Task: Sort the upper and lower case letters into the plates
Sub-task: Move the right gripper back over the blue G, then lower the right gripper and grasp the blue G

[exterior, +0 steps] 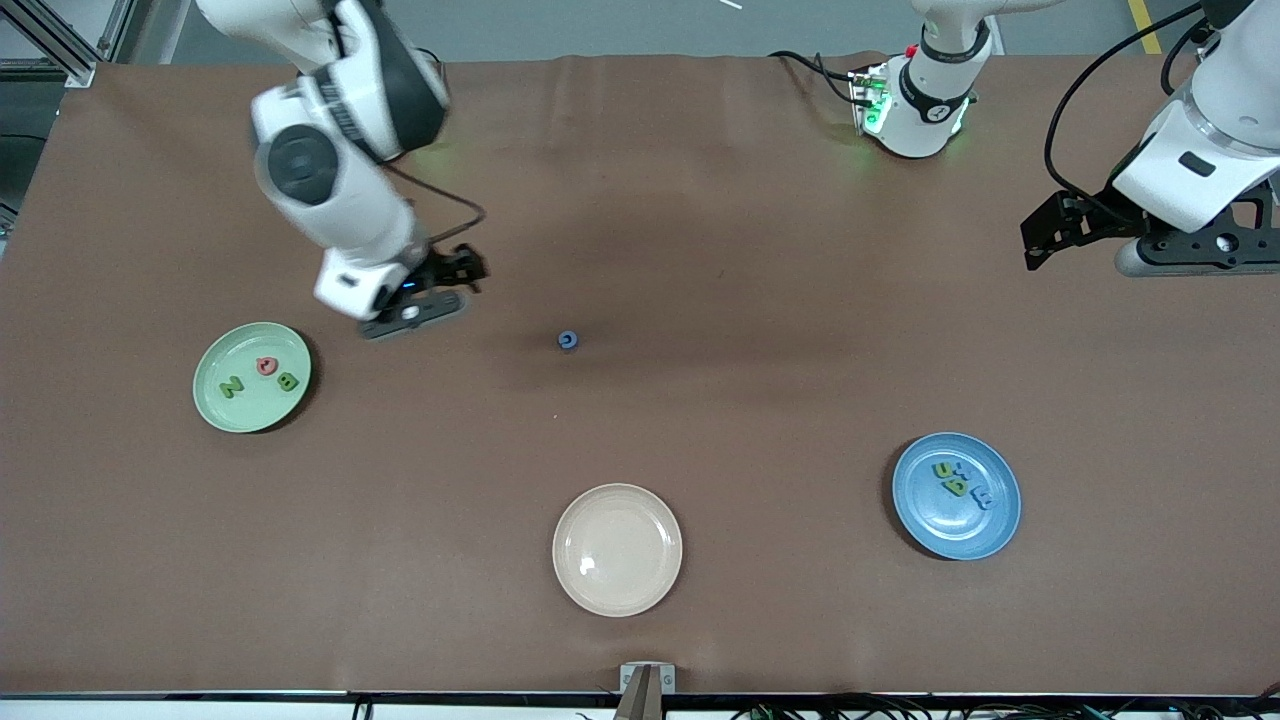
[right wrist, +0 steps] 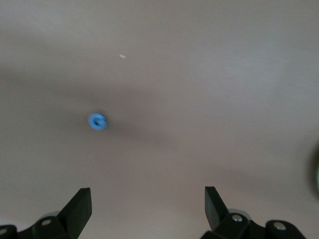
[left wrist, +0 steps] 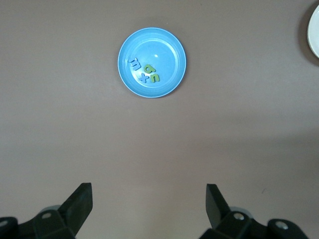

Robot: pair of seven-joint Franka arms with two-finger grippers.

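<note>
A lone blue letter (exterior: 568, 340) lies on the brown table mid-way between the arms; it also shows in the right wrist view (right wrist: 97, 121). The mint green plate (exterior: 236, 348), toward the right arm's end, holds a green N (exterior: 231, 386), a red letter (exterior: 266, 366) and a green B (exterior: 287, 381). The blue plate (exterior: 950, 532), toward the left arm's end, holds several green and blue letters (exterior: 955, 485), seen also in the left wrist view (left wrist: 149, 70). My right gripper (exterior: 470, 268) is open and empty, over bare table between the green plate and the lone letter. My left gripper (exterior: 1040, 240) is open, empty, and waits.
A cream-beige plate (exterior: 617, 590) stands empty near the table's front edge, nearer the camera than the lone letter. A white speck (exterior: 556, 417) lies on the table. The table's brown cover (exterior: 760, 400) spreads between the plates.
</note>
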